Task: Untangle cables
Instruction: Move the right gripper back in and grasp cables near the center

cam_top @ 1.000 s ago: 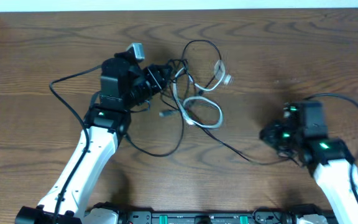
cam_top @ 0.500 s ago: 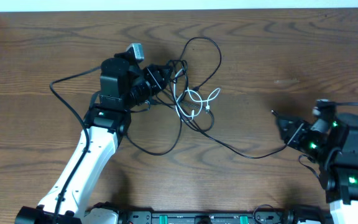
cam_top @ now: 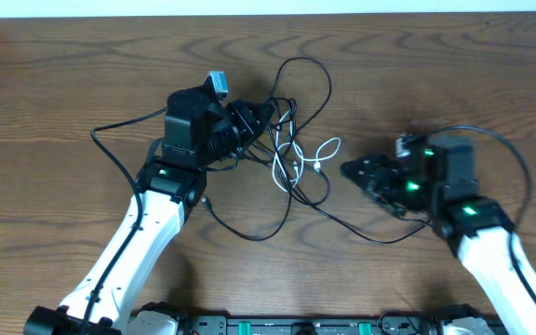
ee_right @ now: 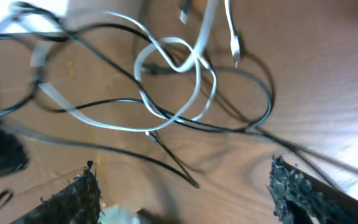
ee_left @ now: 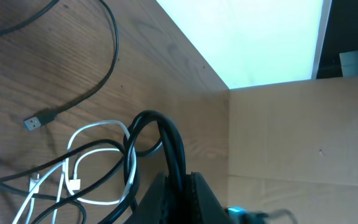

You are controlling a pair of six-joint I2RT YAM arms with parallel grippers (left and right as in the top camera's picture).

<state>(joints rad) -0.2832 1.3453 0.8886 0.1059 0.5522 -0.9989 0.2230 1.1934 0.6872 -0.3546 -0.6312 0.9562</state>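
Overhead first: the left pincer (cam_top: 254, 119) has its tip buried in the edge of the cables (cam_top: 291, 140), which hang bunched above the table (cam_top: 63, 74). The right pincer (cam_top: 356, 170) points at the same knot from the opposite side, near it but apart.

Left wrist cam: jaws pressed together. It looks like they're pinching a black cord (ee_left: 166, 134) that arches up just ahead of them, though the actual contact sits at the frame edge, so I'm not 100% on that. The white cord (ee_left: 98, 134) loops just beyond.

Right wrist cam, a bit blurry: jaws spread wide with nothing between them, and the white cord (ee_right: 166, 62) is just ahead.

My guess is this is the one-anchors, other-picks step. Next the right one needs to close on a single strand, probably the white, and draw it away from the left.
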